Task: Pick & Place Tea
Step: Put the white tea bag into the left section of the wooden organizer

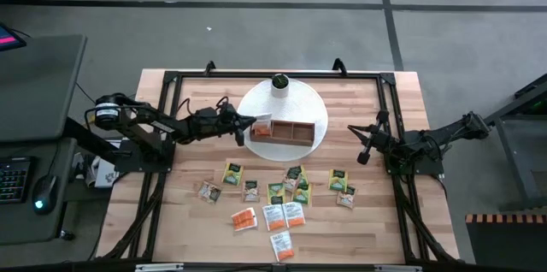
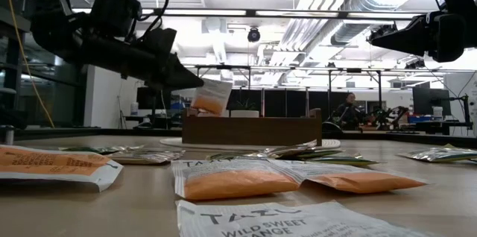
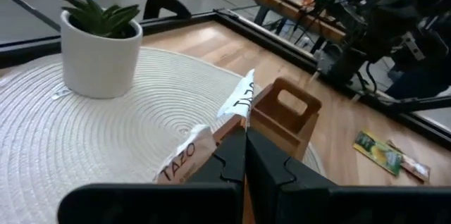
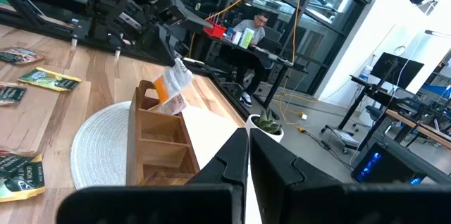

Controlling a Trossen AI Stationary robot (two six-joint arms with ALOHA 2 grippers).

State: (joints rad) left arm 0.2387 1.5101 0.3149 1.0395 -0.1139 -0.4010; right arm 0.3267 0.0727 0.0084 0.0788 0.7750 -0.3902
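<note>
Orange-white tea sachet (image 1: 261,127) we found clamped in the closed left pincer (image 1: 248,123) over the wooden tray (image 1: 291,133); right pincer (image 1: 366,145) was closed, empty.

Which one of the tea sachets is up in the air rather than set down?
The orange-and-white sachet pinched in the left gripper, standing upright over the wooden tray's left end compartment. Another orange-and-white sachet is already in that compartment; the rest lie flat on the table.
</note>
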